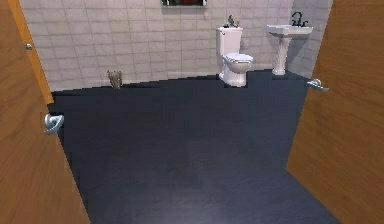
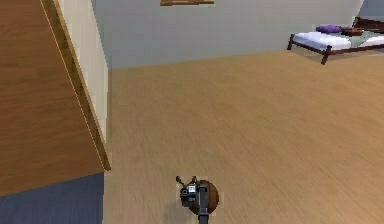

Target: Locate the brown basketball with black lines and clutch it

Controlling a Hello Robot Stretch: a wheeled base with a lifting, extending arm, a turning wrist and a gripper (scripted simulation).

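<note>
Arm side view, nearest first:
- Arm [image 2: 204,210]: dark bar rising from the bottom edge, just right of the middle.
- Gripper [image 2: 186,192]: dark body at the arm's far end, low over the wooden floor [image 2: 250,120]. The set of its fingers could not be read, and whether it had hold of anything could not be told.
- Brown ball [image 2: 210,188]: round, lying at or behind the gripper, close to the bottom edge. Black lines could not be made out, nor whether gripper and ball touched.
- Wooden door [image 2: 40,90]: large panel along the view's left, with a strip of dark blue floor [image 2: 50,200] below it.
- Bed [image 2: 335,42]: dark frame and pale mattress, far off at the upper right, with a purple pillow [image 2: 330,30] on it.
- Grey wall [image 2: 200,35]: beyond the floor.

Forward view, nearest first:
- Left door [image 1: 25,140] and right door [image 1: 345,110]: wooden, one at each side, each with a metal handle.
- Dark floor [image 1: 190,140]: between the doors, running to the far wall.
- Small bin [image 1: 116,78]: at the foot of the tiled wall [image 1: 130,35], toward the left.
- Toilet [image 1: 235,58]: white, against that wall.
- Pedestal sink [image 1: 288,35]: white, just right of the toilet.
</note>
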